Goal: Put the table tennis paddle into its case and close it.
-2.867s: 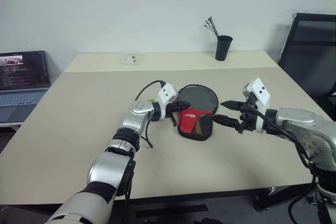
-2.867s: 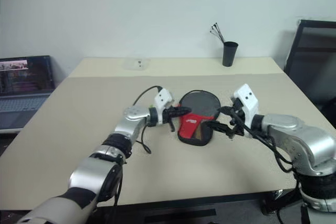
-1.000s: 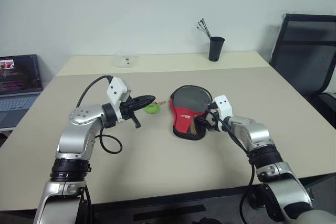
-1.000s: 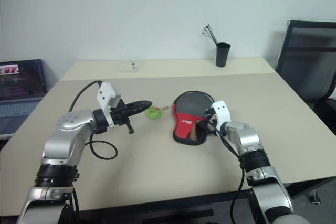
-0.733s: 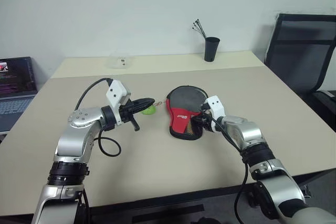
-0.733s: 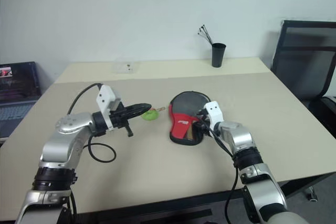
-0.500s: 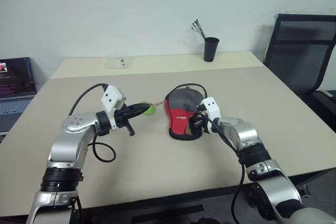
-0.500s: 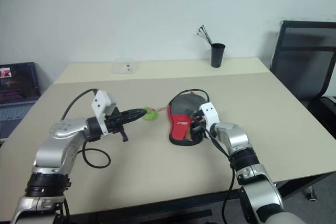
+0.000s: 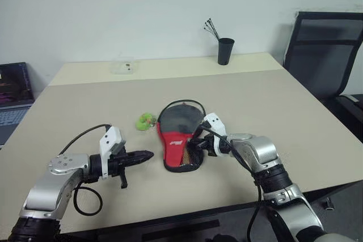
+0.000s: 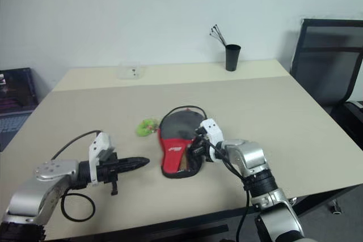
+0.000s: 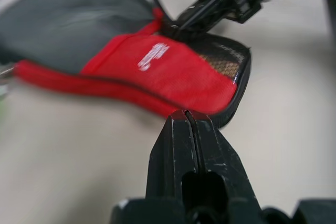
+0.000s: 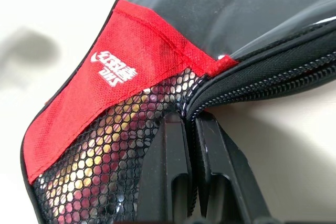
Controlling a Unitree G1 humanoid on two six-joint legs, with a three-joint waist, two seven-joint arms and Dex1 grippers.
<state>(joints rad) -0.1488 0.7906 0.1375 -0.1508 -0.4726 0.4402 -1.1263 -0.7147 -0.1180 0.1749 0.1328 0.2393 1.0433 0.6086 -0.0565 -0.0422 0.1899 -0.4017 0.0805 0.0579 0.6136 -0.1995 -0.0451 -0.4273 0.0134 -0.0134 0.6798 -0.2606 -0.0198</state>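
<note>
- The case [image 9: 178, 140] lies flat on the beige bench [image 9: 255, 100], near the middle of it; black upper part, red panel with white logo, black mesh pocket at the near end.
- Landmark is the case; all places below are given relative to it.
- Right gripper [image 12: 190, 124] is at the case's right edge, beside the mesh pocket; its fingers [image 12: 170, 156] are clenched on the case's zip edge, pinching the fabric seam where the red panel meets the black zip track.
- In the head view the right gripper [image 9: 195, 143] touches the case on its right side, with the arm reaching in from the near right.
- Left gripper [image 9: 146, 154] sits to the left of the case, near it but apart, low over the bench, pointing toward the case's lower end.
- Left fingers [image 11: 184, 145] are clenched together, grasping nothing.
- The table tennis paddle: something reddish and pale shows through the mesh in the right wrist view; cannot tell for sure that it is the paddle.
- Small green object [image 9: 146, 121] lies on the bench just beside the case's upper left edge.
- Black cup [image 9: 225, 51] with thin sticks stands well behind the case, at the far side of the bench.
- Small clear box [image 9: 122, 66] is well behind the case, to its left.
- Black chair [image 9: 320, 49] stands far to the right of the case, off the bench.
- Laptop [image 9: 11, 97] sits far left of the case, beyond the bench edge.
</note>
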